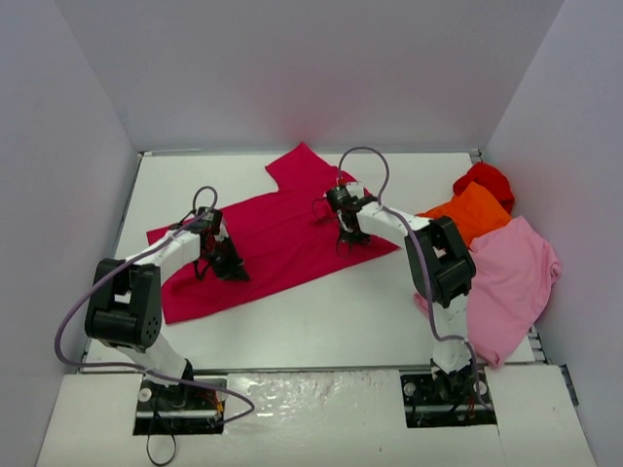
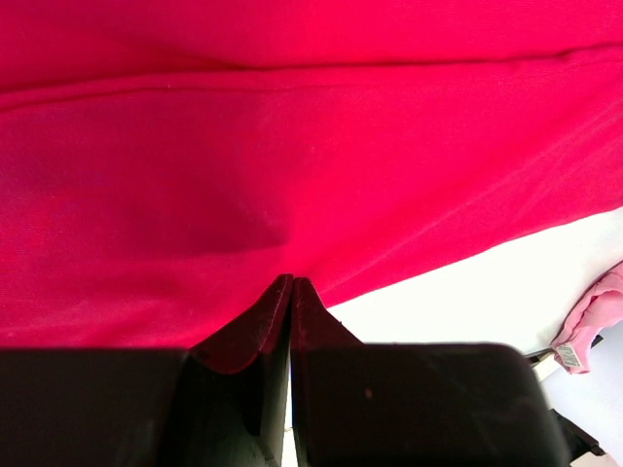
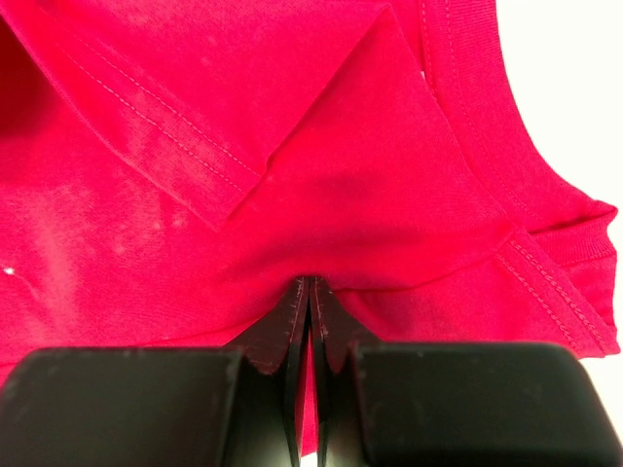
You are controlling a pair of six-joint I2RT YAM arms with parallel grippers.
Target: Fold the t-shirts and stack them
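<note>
The raspberry-red t-shirt (image 1: 277, 238) lies spread flat across the middle of the table, one sleeve pointing to the back. My left gripper (image 1: 230, 267) is down on its near-left part. In the left wrist view the left gripper (image 2: 293, 280) is shut at the shirt's near edge (image 2: 292, 175), and creases in the cloth run into the tips. My right gripper (image 1: 349, 237) stands on the shirt's right side. It (image 3: 313, 280) is shut on a pinch of red cloth (image 3: 370, 195) beside a folded sleeve hem. Orange (image 1: 472, 209), pale pink (image 1: 511, 277) and bright red (image 1: 484, 180) t-shirts lie heaped at the right.
White walls close in the table (image 1: 341, 321) at the back and both sides. The heap of shirts hangs over the right edge. A corner of the pink shirt (image 2: 596, 311) with a small tag shows in the left wrist view. Both arm bases sit at the near edge.
</note>
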